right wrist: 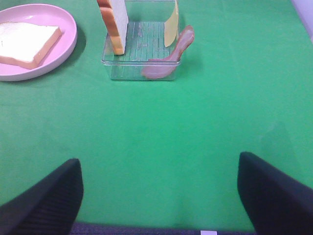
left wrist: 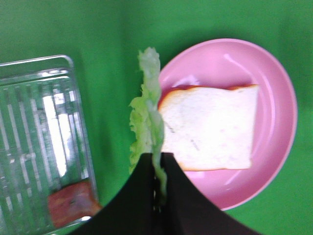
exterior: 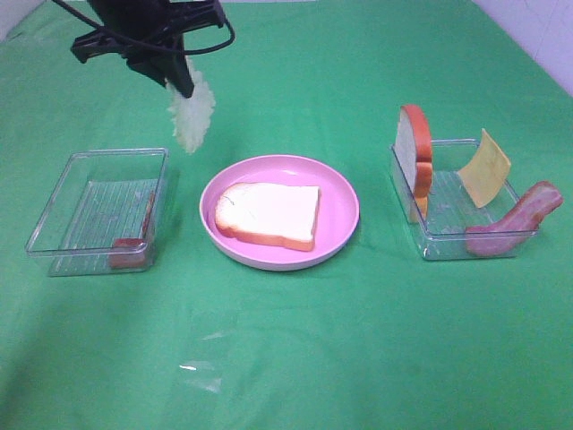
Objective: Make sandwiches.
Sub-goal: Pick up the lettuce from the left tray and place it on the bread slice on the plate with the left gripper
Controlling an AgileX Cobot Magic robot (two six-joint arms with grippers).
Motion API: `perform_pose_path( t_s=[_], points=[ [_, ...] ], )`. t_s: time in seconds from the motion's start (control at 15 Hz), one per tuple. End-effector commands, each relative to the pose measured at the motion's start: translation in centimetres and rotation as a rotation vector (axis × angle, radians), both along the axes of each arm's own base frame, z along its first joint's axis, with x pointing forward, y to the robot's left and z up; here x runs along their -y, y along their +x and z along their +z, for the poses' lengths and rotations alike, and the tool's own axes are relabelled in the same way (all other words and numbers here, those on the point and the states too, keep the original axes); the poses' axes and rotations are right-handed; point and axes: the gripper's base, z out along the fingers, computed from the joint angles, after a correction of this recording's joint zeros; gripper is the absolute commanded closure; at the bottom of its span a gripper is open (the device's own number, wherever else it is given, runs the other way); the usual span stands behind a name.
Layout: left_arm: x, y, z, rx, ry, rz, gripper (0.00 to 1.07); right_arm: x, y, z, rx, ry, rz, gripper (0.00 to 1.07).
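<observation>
A white bread slice (exterior: 269,215) with orange-brown crust lies flat on the round pink plate (exterior: 340,202). My left gripper (exterior: 182,85) is shut on a pale green lettuce leaf (exterior: 192,115) and holds it in the air, above the gap between the left tray and the plate; the leaf also shows in the left wrist view (left wrist: 149,122). A second bread slice (exterior: 416,157) stands upright in the right tray, with a yellow cheese square (exterior: 484,167) and a bacon strip (exterior: 517,219). My right gripper (right wrist: 159,196) is open, empty, over bare cloth.
A clear tray (exterior: 54,210) on the left holds one bacon strip (exterior: 134,244). A clear tray (exterior: 448,242) stands right of the plate. Green cloth covers the table.
</observation>
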Motion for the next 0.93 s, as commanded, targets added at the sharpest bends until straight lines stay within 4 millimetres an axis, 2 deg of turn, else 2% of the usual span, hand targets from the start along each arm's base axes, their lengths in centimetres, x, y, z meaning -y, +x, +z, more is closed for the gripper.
perform_pose_path(
  t_s=[0.07,0.27,0.47,0.53,0.73,0.8,0.93],
  points=[
    [3.2,-0.6,0.9,0.079,-0.115,-0.057,1.07,0.0,-0.2,0.0,0.034,0.003,-0.009,0.23],
    [6.7,-1.6,0.8,0.108,-0.193,-0.11,1.07,0.0,-0.2,0.0,0.034,0.003,-0.009,0.23],
    [9.3,-2.0,-1.7,0.032,-0.27,-0.171,1.07,0.0,-0.2,0.0,0.034,0.003,-0.009,0.23],
    [9.5,-1.9,-2.2,0.014,-0.28,-0.179,1.07,0.0,-0.2,0.0,0.034,0.003,-0.009,0.23],
    [10.4,-1.5,-6.1,-0.064,-0.329,-0.252,1.07,0.0,-0.2,0.0,0.034,0.003,-0.009,0.23],
    [10.3,-1.4,-8.6,-0.141,-0.314,-0.263,1.07,0.0,-0.2,0.0,0.034,0.003,-0.009,0.23],
    [9.4,-0.9,-10.4,-0.196,-0.294,-0.244,1.07,0.0,-0.2,0.0,0.034,0.003,-0.009,0.23]
  ],
)
